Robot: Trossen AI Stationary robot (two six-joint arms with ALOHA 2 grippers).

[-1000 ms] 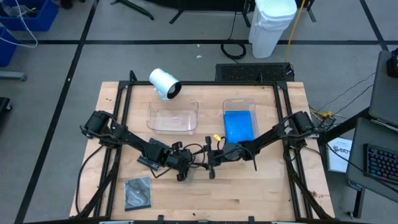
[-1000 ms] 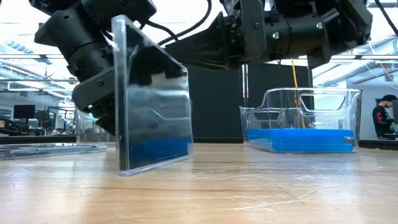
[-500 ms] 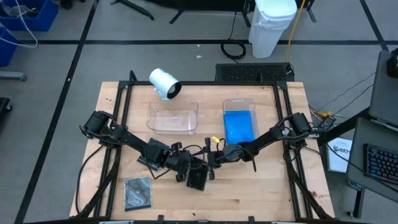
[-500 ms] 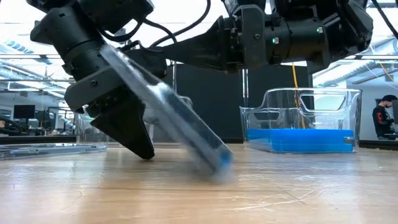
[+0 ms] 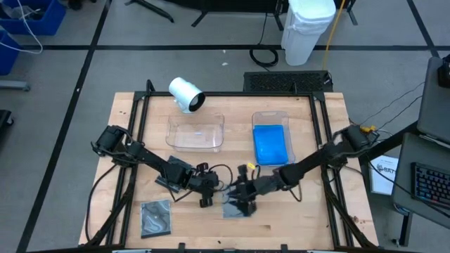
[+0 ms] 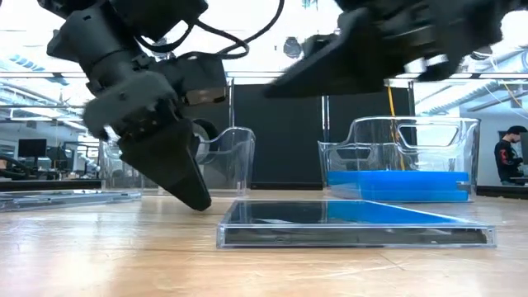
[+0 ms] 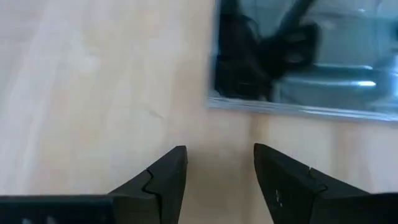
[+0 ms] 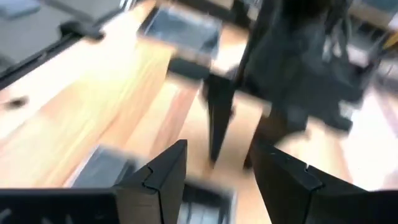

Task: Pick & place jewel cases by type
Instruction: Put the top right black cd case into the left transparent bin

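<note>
A dark grey/clear jewel case [image 6: 355,224] lies flat on the wooden table, near its middle in the high view [image 5: 236,209]. My left gripper [image 7: 217,168] is open just left of the case, its fingers slanting down toward the table [image 6: 177,169]. The case edge [image 7: 298,109] shows ahead of them. My right gripper [image 8: 214,168] is open and hovers over the case [image 5: 243,199], blurred. A second dark case [image 5: 156,216] lies flat near the near-left corner. Blue cases [image 5: 271,143] lie in the right clear tray.
An empty-looking clear tray [image 5: 195,132] sits left of the tray [image 5: 272,119] that holds the blue cases. A white cylinder [image 5: 185,93] lies on its side by the far edge. Bare wood stretches along the near edge. A black frame borders the table.
The dark case stood on edge at my left gripper, tipped over toward the table's right and now lies flat, apart from that gripper. My right gripper has swung from near the blue tray toward the near edge and now hangs over the fallen case.
</note>
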